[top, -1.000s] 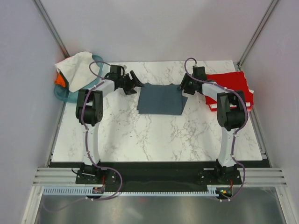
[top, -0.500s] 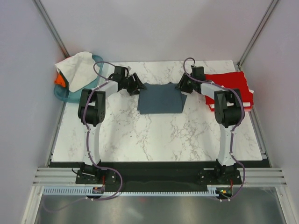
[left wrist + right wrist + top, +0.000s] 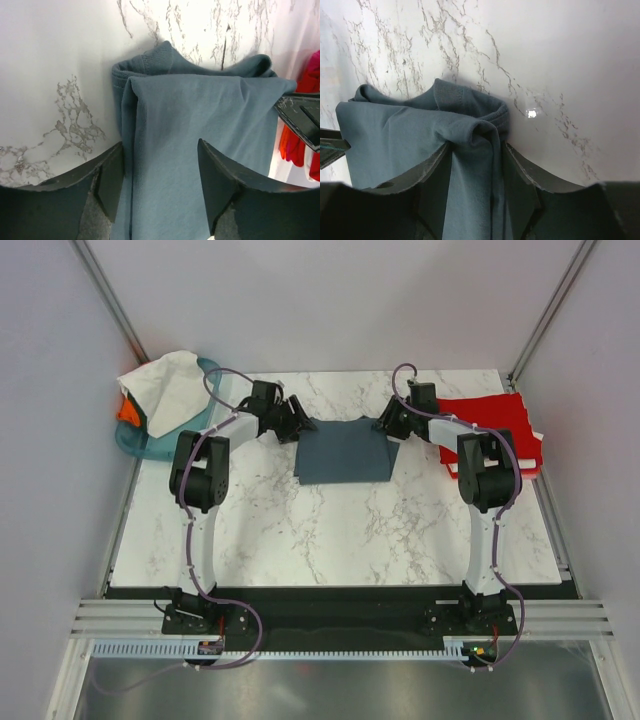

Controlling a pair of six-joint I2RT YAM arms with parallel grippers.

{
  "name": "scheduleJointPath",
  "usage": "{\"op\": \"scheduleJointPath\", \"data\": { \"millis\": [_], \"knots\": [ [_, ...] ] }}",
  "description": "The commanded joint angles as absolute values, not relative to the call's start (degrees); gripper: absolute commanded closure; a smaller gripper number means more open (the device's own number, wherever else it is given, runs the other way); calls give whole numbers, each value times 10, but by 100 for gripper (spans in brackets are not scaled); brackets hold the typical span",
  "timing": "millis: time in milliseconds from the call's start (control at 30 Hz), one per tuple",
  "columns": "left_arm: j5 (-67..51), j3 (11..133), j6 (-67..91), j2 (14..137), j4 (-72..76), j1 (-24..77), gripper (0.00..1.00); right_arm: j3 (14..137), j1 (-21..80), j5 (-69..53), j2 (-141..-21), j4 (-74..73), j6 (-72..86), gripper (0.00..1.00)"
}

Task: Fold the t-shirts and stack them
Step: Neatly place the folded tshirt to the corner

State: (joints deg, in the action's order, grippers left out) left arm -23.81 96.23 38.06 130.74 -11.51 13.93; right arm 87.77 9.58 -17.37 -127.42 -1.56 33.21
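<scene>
The slate blue-grey t-shirt [image 3: 345, 452] lies folded into a rectangle at the table's far middle. My left gripper [image 3: 300, 427] is at its far left corner, open, with its jaws straddling the cloth edge [image 3: 160, 150]. My right gripper [image 3: 385, 427] is at the far right corner, partly open around a bunched fold of the shirt near the collar [image 3: 477, 150]. The shirt's ribbed collar [image 3: 160, 55] lies along its far edge, between the grippers. A folded red t-shirt [image 3: 495, 420] lies at the far right. A white t-shirt [image 3: 160, 390] and an orange one [image 3: 125, 412] hang on the basket at the far left.
The teal plastic basket [image 3: 135, 445] stands on the table's far left corner. The red shirt rests on a white one [image 3: 535, 445] beside the right wall. The marble table [image 3: 330, 530] stretches toward the arm bases. Metal frame posts stand at both far corners.
My left gripper has moved slightly right at the shirt's far left corner. My right gripper has shifted slightly left and stayed at the far right corner.
</scene>
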Motion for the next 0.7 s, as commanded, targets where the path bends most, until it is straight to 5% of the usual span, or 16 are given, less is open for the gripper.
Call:
{"op": "scheduleJointPath", "data": {
  "millis": [0,267,433,667],
  "knots": [
    [-162,962,360,1290,-145,141,30,880,98,-157,-1281,-28,324,47],
    [-151,968,352,1281,-156,140,28,880,98,-168,-1270,-14,318,39],
    [-134,940,343,1246,-153,140,14,834,85,-221,-1257,64,348,27],
    [-156,950,349,1273,-149,139,23,841,85,-205,-1270,48,343,34]
  ]
}}
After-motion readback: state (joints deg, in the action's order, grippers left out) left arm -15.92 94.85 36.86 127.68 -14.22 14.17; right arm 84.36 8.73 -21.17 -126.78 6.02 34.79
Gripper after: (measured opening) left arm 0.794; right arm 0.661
